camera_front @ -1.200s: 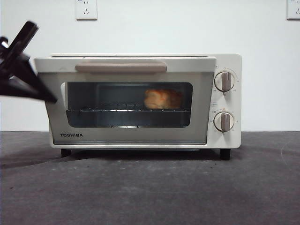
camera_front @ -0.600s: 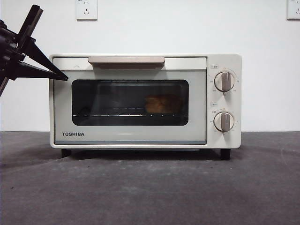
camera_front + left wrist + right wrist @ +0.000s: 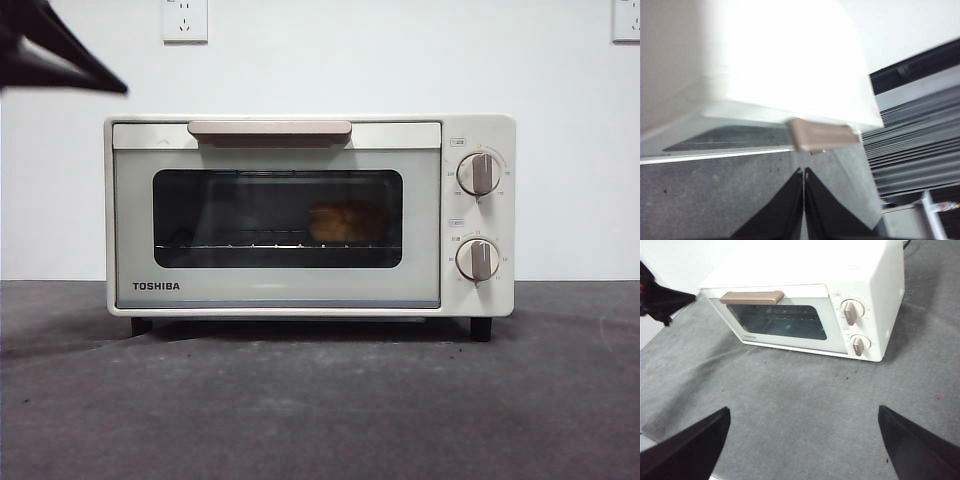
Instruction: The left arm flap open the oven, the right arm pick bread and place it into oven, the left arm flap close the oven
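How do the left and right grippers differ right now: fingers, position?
The left gripper has its fingers shut together; the right gripper has its fingers spread wide. The left gripper hangs close above the oven, near its handle; the right gripper sits well back from the oven. Both hold nothing.

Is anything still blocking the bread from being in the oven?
No, nothing is in the way: the bread already sits on the rack inside the oven, seen through the shut glass door. The left gripper is up by the oven's top corner, touching nothing. The right gripper waits out in front, open.
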